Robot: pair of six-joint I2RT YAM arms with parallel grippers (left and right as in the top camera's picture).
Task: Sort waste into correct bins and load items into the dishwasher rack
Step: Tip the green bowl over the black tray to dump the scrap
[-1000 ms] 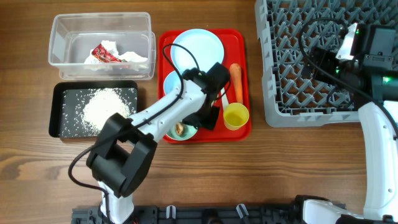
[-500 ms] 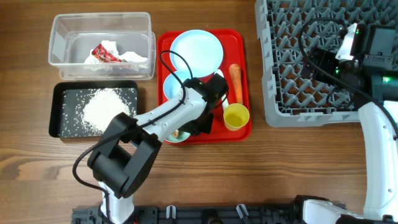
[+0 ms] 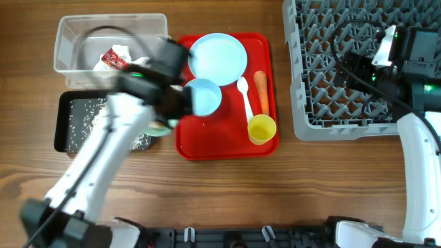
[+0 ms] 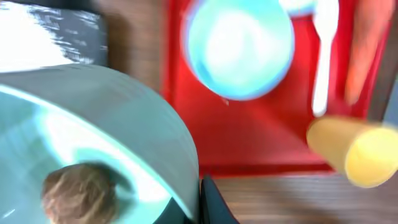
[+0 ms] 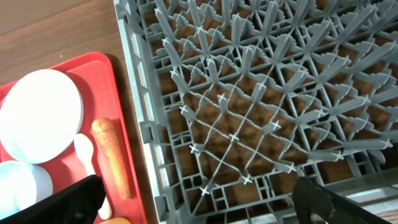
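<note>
Lab-style robot bench: wooden table (image 3: 227, 186) with grey dishwasher rack (image 3: 324, 76)

The left arm (image 3: 103, 148) is made of long white links joined by bulky black joint housings, all smeared by blur in the overhead view. A thin black cable (image 3: 103, 31) arcs out from its upper part. The left wrist view shows 2 fingers (image 4: 214, 202) of this arm, black with tapered tips.

The right arm (image 3: 417, 158) has the same smooth white link, rounded at its edges. It is topped by a boxy black wrist module (image 3: 413, 48) carrying a white panel (image 3: 387, 43) and 2 small green lights (image 3: 375, 77). Black cables (image 3: 341, 48) loop from that module. The right gripper (image 5: 199, 185) has 2 flat, matte black, wedge-shaped fingers (image 5: 74, 199).
</note>
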